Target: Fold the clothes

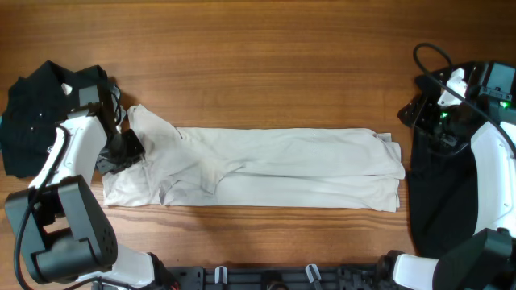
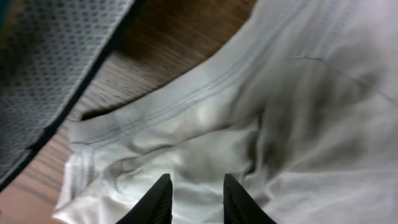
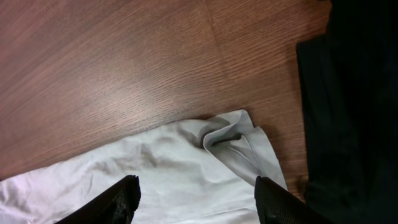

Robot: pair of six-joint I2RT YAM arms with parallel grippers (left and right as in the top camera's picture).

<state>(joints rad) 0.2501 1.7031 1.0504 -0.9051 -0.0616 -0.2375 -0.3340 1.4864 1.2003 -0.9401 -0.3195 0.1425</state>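
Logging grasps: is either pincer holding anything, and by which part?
Nothing held: left pincer open over one end of the cream T-shirt, right pincer open above the other.

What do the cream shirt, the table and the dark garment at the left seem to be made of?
Cream shirt: thin matte knit, probably cotton; it wrinkles finely and shows stitched hems.
Table: wood or wood-look laminate, reddish brown, straight grain, slight sheen.
Dark garment: probably synthetic mesh; the left wrist view shows rows of tiny holes.
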